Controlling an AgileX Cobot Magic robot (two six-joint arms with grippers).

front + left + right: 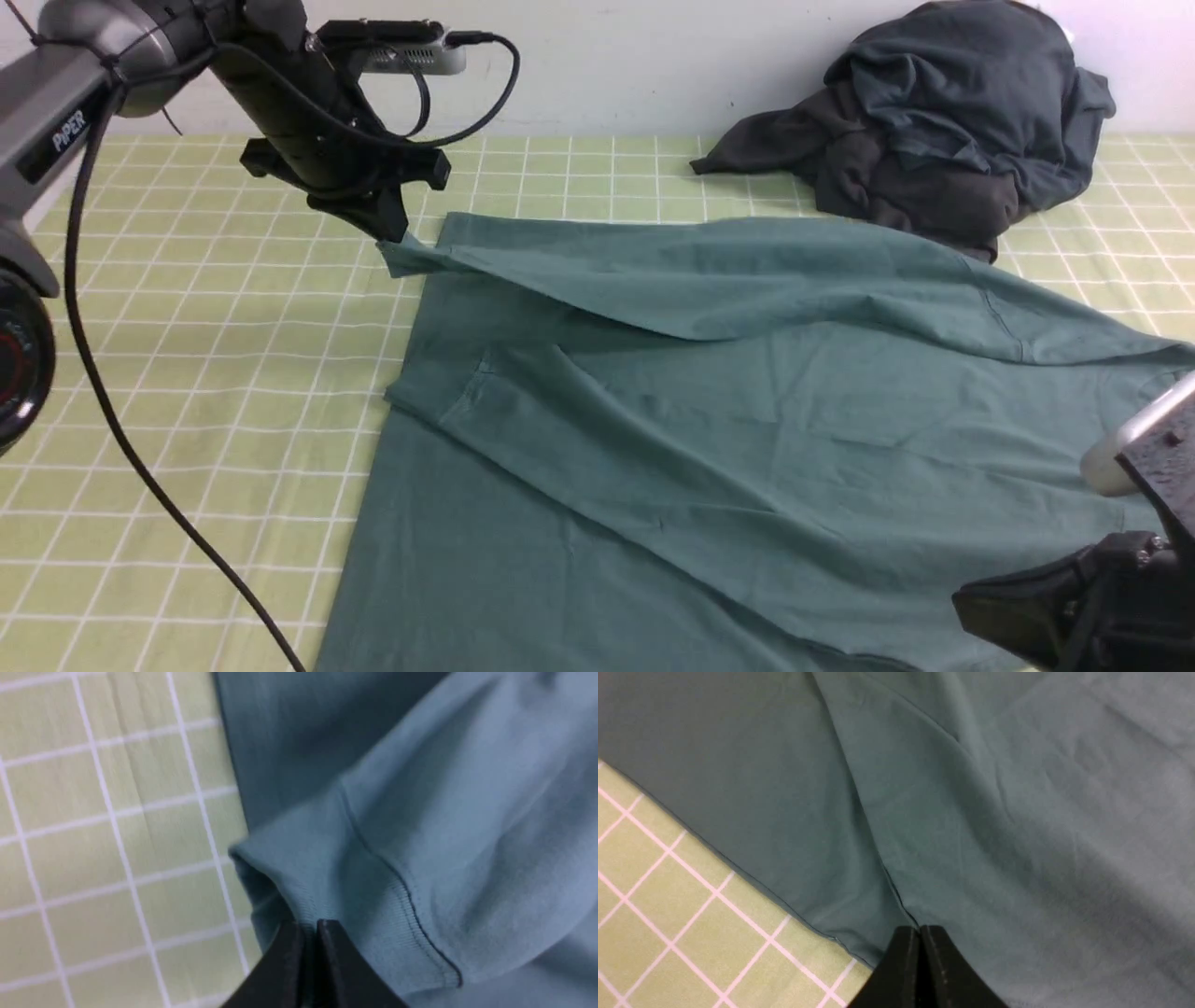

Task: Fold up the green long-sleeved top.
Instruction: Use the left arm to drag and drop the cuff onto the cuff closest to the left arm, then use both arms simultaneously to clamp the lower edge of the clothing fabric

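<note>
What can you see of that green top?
The green top is soft, matte teal-green knit, lying mostly flat on the checked tablecloth. One sleeve is drawn across its far side, its hemmed cuff pinched in the left arm's shut jaws. The right arm's jaws are shut on a fold near its edge.

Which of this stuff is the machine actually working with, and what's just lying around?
In use: green top; left arm, jaws shut on its cuff; right arm, jaws shut on its edge.
Lying about: dark clothes pile at the back right; checked tablecloth underneath.
</note>
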